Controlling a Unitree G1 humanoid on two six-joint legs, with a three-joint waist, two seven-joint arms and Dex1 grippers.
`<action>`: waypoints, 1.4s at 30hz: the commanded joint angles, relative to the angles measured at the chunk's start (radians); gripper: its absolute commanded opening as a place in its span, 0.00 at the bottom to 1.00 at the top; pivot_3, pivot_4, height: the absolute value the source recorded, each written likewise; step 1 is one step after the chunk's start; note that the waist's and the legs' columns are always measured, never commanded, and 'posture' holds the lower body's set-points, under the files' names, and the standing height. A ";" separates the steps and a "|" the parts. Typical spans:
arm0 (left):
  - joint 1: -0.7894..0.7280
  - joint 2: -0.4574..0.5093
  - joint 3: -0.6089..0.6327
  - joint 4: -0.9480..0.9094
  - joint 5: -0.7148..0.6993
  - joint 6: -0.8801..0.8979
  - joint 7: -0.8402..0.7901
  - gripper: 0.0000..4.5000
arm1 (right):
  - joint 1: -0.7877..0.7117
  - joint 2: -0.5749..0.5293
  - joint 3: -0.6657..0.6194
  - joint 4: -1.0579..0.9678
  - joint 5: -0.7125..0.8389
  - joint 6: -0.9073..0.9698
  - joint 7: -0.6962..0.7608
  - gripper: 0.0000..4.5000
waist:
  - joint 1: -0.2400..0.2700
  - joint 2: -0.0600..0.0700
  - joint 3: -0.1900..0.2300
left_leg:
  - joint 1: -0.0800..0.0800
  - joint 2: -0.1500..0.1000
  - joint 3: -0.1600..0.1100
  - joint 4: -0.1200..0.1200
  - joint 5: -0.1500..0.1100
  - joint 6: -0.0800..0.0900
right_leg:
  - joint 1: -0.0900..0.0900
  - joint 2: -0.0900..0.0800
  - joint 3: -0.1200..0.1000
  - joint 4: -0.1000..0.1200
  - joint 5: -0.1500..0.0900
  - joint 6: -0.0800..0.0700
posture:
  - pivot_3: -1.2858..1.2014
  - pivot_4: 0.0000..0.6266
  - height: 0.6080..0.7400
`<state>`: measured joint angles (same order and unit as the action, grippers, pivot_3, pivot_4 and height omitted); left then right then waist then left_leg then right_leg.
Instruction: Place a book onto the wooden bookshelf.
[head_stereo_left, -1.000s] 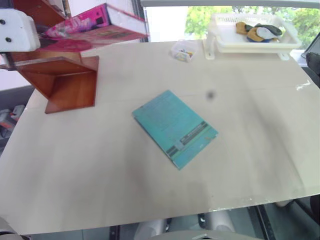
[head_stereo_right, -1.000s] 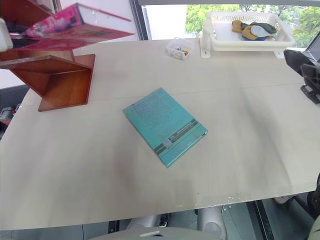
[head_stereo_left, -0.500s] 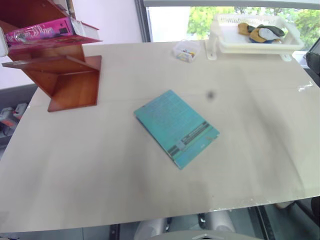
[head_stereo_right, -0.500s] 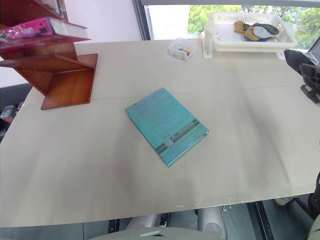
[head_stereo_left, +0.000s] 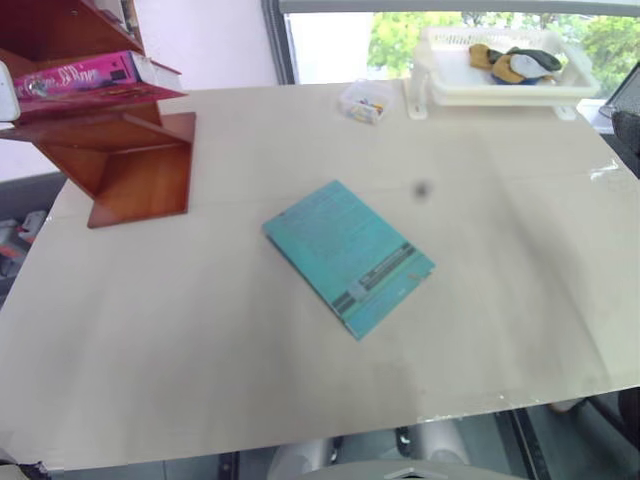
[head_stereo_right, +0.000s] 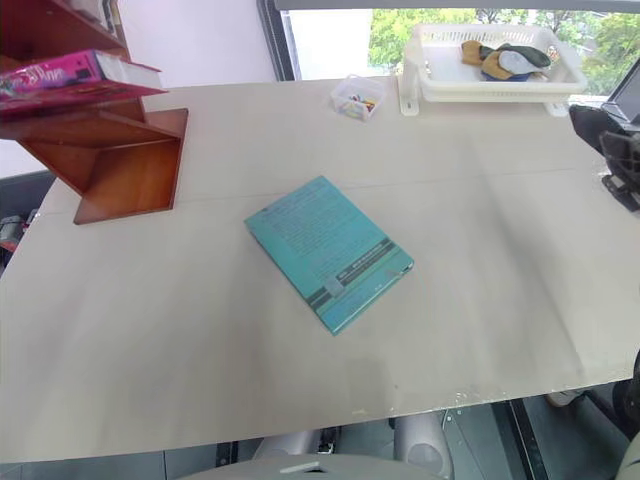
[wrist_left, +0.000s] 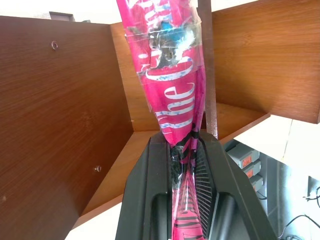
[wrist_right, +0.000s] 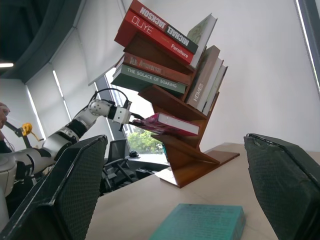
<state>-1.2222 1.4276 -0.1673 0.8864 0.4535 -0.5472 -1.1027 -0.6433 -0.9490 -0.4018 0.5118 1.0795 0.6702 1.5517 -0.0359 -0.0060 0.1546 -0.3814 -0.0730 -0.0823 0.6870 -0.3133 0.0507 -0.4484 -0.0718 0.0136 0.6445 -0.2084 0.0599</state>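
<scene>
Pinching the book, left gripper.

Premises appeared to be an office: roller blinds, swivel chair, large worktable.

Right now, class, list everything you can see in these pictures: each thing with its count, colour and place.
Glossy pink paperback book: one, magenta, lying on a board of the bookshelf, one end clamped in the left pincer.
Reddish-brown wooden bookshelf with zigzag boards: one, at the table's far left corner.
Other books: several, red, green and brown, on the upper boards.
Thin teal book: one, flat at mid-table.
Small clear plastic box: one, coloured bits inside, far edge.
White plastic basket: one, far right, holding yellow and dark items.
Pale table: one.
Left pincer: black, shut on the pink book.
Right pincer: black, open, facing the bookshelf.
</scene>
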 joint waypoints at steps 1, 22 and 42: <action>-0.049 0.028 0.015 0.019 0.010 0.011 0.013 0.03 | -0.003 -0.027 -0.040 -0.031 0.011 -0.008 0.063 1.00 | -0.005 0.000 0.000 | 0.000 0.000 0.000 0.000 0.000 0.000 | 0.000 0.000 0.000 0.000 0.000 0.000 | 0.52 0.24 1.00; 0.133 0.025 0.251 -0.128 -0.366 0.233 -0.220 0.90 | 0.021 -0.042 -0.042 -0.018 0.005 -0.015 0.063 1.00 | -0.005 0.001 0.000 | 0.000 0.000 0.000 0.001 0.000 0.000 | 0.000 0.000 0.000 0.002 0.000 0.000 | 0.52 0.24 1.00; 1.432 -0.644 0.787 -1.345 -0.816 1.200 0.125 0.90 | 0.507 -0.104 -0.033 -0.049 -0.358 -0.359 0.044 1.00 | 0.027 0.003 -0.005 | 0.009 0.005 0.005 0.000 -0.001 -0.001 | 0.006 -0.003 0.009 -0.003 0.002 -0.003 | 0.52 0.24 1.00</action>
<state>0.2078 0.7866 0.6151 -0.4252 -0.3572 0.6750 -1.0050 -0.1438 -1.0410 -0.4036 0.4861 0.7411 0.3564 1.5610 -0.0091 -0.0031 0.1495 -0.3674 -0.0677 -0.0771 0.6865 -0.3144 0.0498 -0.4380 -0.0745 0.0224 0.6409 -0.2062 0.0565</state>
